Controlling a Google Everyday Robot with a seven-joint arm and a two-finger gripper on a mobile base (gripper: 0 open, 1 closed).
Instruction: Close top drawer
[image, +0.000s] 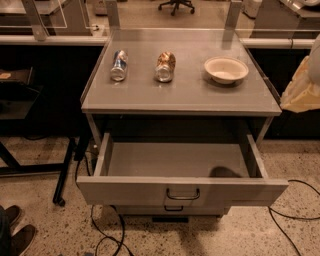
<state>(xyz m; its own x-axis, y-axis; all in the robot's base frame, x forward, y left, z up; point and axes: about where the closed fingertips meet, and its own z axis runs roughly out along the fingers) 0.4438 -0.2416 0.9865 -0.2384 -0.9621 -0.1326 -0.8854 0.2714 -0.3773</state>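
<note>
The top drawer (135, 192) is a wide grey metal drawer, pulled fully out of the cabinet toward the camera. Its flat front panel carries a small dark wire handle (183, 194) at centre. The inside of the drawer (170, 160) is bare. My gripper (302, 89) shows as a pale cream shape at the right edge of the camera view. It hangs beside the tabletop's right edge, above and to the right of the drawer, and touches nothing.
On the grey tabletop (185, 90) lie two cans (119, 65) (165, 66) on their sides and a white bowl (226, 69). A lower drawer handle (173, 208) shows under the open drawer. Cables (107, 227) run on the floor. Shoes (15, 235) stand at bottom left.
</note>
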